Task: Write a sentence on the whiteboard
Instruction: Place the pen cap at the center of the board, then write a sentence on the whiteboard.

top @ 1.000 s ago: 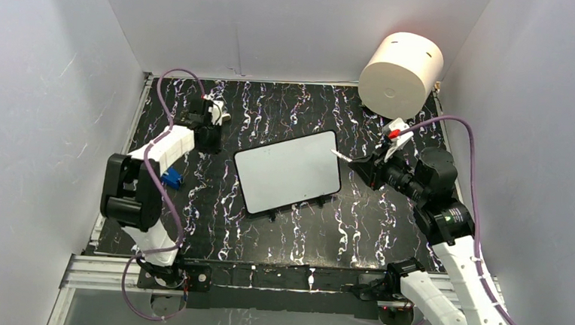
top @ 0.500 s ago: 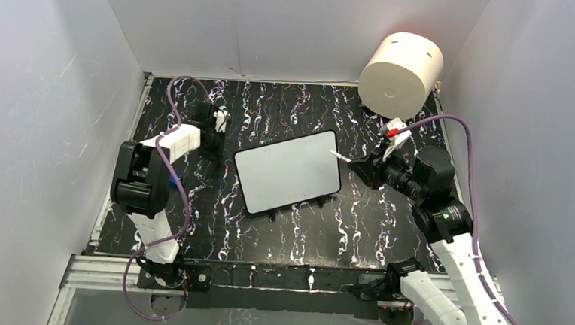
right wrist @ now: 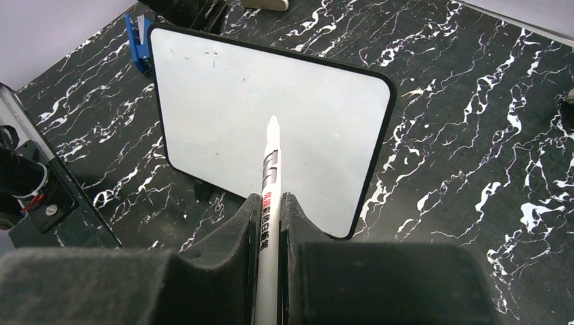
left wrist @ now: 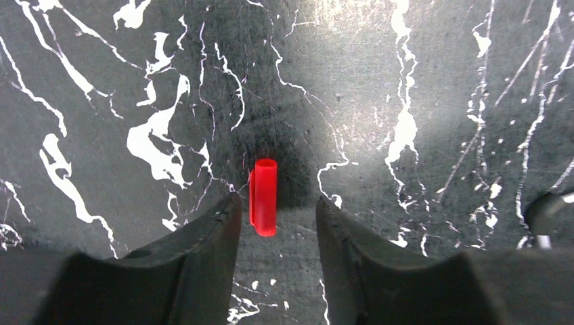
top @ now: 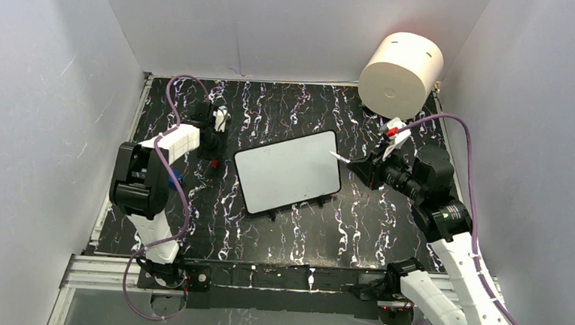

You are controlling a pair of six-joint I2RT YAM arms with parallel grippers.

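You have open bench (top: 302,239) at lower centre, below the whiteboard (top: 288,170). The cream cylinder (top: 401,75) blocks upper right; a red cap (left wrist: 263,196) lies between the fingers of the left tool (left wrist: 276,206).

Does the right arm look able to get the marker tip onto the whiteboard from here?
Probably yes. The right hand grips the marker with its tip pointing at the whiteboard, whose face lies uncovered. The left hand hangs clear of it, over a red cap.

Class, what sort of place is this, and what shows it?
Probably a robot test cell: left arm and right arm bolted to a rail, plain white walls around, a whiteboard laid out.
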